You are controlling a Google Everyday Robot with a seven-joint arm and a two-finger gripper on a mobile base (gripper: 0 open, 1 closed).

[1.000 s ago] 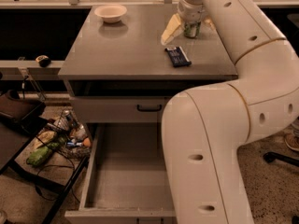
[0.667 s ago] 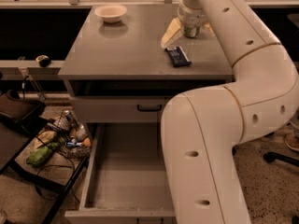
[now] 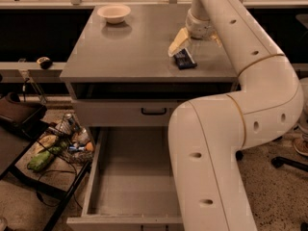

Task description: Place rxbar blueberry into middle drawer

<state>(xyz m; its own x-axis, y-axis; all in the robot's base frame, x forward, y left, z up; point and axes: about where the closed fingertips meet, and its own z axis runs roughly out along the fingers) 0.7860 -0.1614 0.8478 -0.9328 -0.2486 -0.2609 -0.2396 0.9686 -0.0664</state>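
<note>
The rxbar blueberry (image 3: 184, 59), a small flat bar in a dark blue wrapper, lies on the grey cabinet top (image 3: 130, 47) near its right front. My gripper (image 3: 196, 44) hangs just above and behind the bar, with its pale fingers (image 3: 176, 42) spread open and nothing in them. The middle drawer (image 3: 134, 177) is pulled out below, with a plain grey floor and low side walls. My own arm covers its right part. The green-and-white can is hidden behind my wrist.
A pale bowl (image 3: 114, 12) stands at the back left of the cabinet top. A shut drawer front with a black loop handle (image 3: 154, 111) sits above the open drawer. A wire basket of odds and ends (image 3: 62, 141) stands on the floor at the left.
My gripper has come down and forward from beside the can to just over the bar. The can is now hidden behind my wrist. The bar has not moved.
</note>
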